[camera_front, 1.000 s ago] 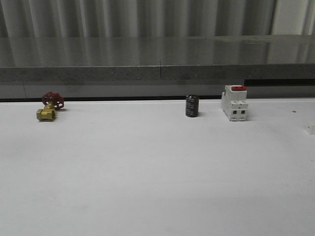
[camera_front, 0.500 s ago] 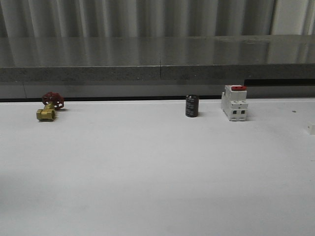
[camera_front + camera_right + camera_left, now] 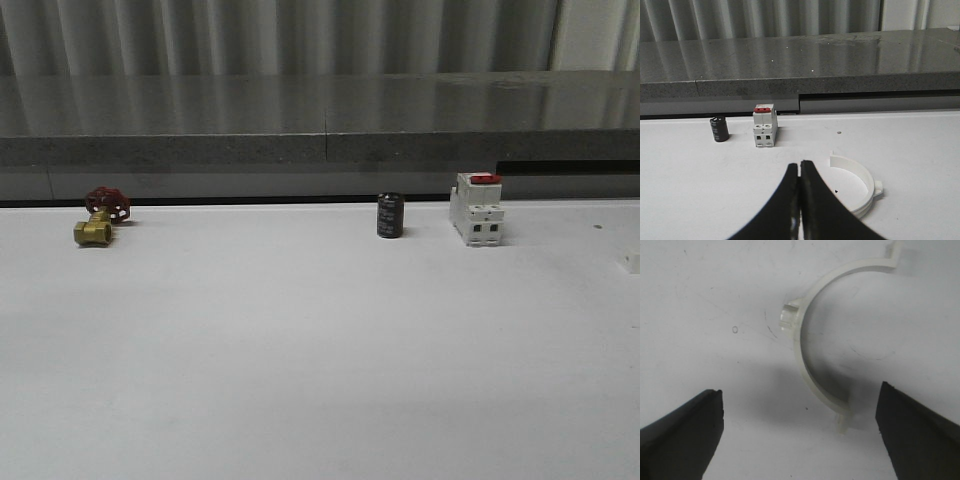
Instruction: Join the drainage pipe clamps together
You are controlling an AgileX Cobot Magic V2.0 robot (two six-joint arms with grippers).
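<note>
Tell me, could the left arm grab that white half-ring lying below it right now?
Probably yes. The left end effector is open, one finger on each side of the clamp half, which lies flat on the bare white table with nothing on or beside it.

There are 2 white clamp halves (image 3: pixel 807 355) (image 3: pixel 860 187), 1 brass valve (image 3: pixel 100 218), 1 black capacitor (image 3: pixel 390 215) and 1 white breaker (image 3: pixel 476 209).

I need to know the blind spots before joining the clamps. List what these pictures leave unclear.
- Left wrist view: one clamp half has its far tab cut off by the picture's edge. The left gripper stands open above it.
- Right wrist view: the other clamp half has its near end hidden behind the shut right gripper.
- How far apart the two halves lie: no picture holds both.
- Front view: markings on the black cylinder are too small.
</note>
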